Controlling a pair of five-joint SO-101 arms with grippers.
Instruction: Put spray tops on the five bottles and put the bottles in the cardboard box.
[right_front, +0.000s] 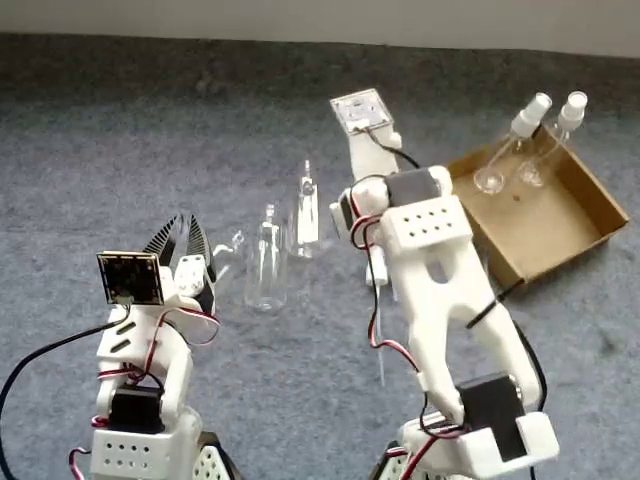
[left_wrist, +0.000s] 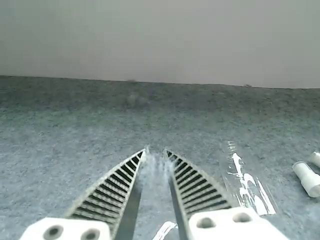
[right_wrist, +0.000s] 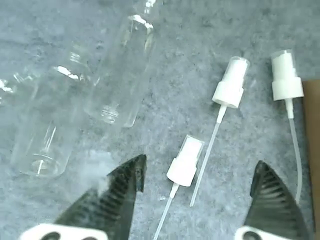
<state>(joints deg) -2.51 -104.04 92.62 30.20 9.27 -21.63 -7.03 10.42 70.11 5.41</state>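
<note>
Three clear bottles without tops lie on the grey cloth: one (right_front: 305, 210), one (right_front: 266, 268) and one (right_front: 230, 250) beside my left gripper (right_front: 181, 240). The left gripper (left_wrist: 156, 152) hovers low with its fingers a narrow gap apart; the nearest bottle (left_wrist: 245, 180) lies off to its side. My right gripper (right_wrist: 200, 165) is wide open above three loose white spray tops (right_wrist: 185, 160) (right_wrist: 230, 85) (right_wrist: 286, 80), with two bottles (right_wrist: 125, 65) (right_wrist: 45, 125) lying next to them. The cardboard box (right_front: 560, 235) holds two bottles with spray tops (right_front: 510, 150) (right_front: 550, 140).
The right arm (right_front: 430, 240) stretches over the middle of the cloth and covers part of the spray tops; one dip tube (right_front: 380, 350) shows beside it. The box's brown edge (right_wrist: 316, 150) lies close to the right gripper. A pale wall rises behind the table.
</note>
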